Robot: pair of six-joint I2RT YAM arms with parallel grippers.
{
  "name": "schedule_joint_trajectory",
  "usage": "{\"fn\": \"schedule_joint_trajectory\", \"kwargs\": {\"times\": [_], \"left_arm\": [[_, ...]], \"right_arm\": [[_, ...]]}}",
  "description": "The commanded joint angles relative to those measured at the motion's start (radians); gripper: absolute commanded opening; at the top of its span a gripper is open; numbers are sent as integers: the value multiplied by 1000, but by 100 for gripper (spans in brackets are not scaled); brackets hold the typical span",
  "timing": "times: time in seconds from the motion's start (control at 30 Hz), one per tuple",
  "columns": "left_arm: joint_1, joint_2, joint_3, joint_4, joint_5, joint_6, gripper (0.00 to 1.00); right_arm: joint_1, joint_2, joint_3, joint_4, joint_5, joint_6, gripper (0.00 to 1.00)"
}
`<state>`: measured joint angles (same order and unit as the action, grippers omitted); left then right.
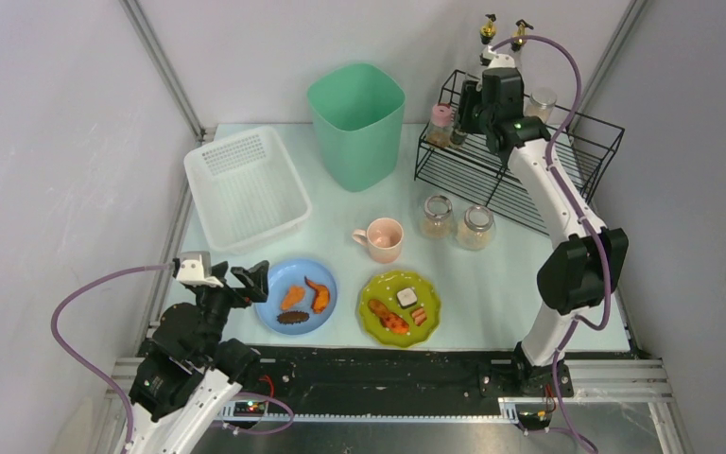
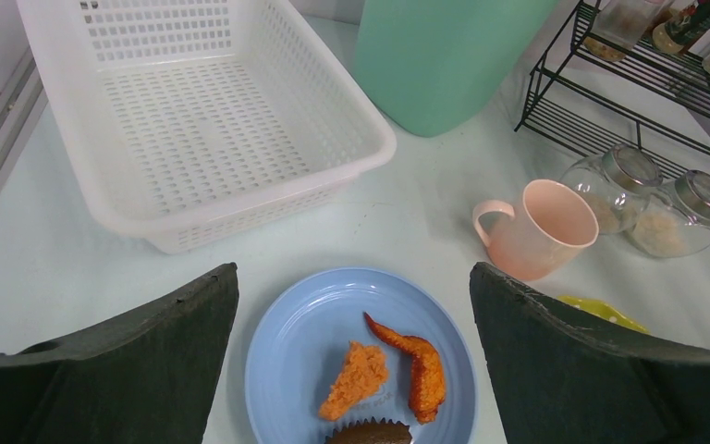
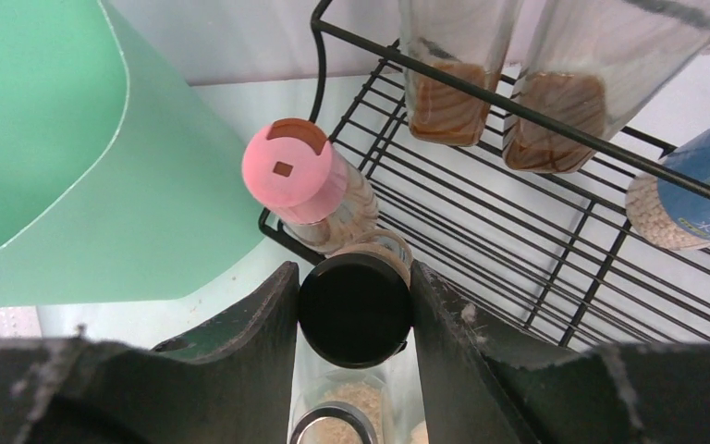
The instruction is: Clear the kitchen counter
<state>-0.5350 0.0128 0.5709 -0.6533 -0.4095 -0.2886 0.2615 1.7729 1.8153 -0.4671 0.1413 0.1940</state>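
At the back right, by the black wire rack (image 3: pixel 518 250), the right gripper (image 3: pixel 354 289) pinches the black-lid jar (image 3: pixel 355 324), with one finger on each side of it. The pink-lid jar (image 3: pixel 291 171) stands just beside it. From here it is hard to tell if the held jar rests on the rack or hangs over it. The left gripper (image 2: pixel 353 282) is spread wide and holds nothing, above the blue plate (image 2: pixel 300 324) of food.

The kitchen counter (image 1: pixel 492 284) lies flat in front of both arms. It is hard, smooth and shiny and will not move, so things probably slide on it easily. On it sit the blue plate, a green plate (image 1: pixel 383 287), a pink cup (image 2: pixel 541 227) and two clear jars (image 1: pixel 475 227). The jars look light, but they can break and slip, so a hold round the sides under the lid seems best. The plates look stiff and thin, so the rim is the place to grab
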Motion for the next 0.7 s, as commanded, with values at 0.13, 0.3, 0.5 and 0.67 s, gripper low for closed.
{"fn": "schedule_joint_trajectory", "kwargs": {"times": [0.13, 0.3, 0.5, 0.67], "left_arm": [[10, 15, -4, 29, -11, -11, 98], [11, 13, -5, 28, -12, -11, 98], [12, 11, -5, 29, -13, -11, 98], [14, 11, -5, 29, -14, -10, 98]], "right_arm": [[-31, 32, 77, -10, -10, 16, 33], [-40, 57, 87, -18, -22, 25, 33], [-43, 96, 115, -35, -30, 28, 34], [-43, 126, 135, -51, -40, 30, 35]]}}
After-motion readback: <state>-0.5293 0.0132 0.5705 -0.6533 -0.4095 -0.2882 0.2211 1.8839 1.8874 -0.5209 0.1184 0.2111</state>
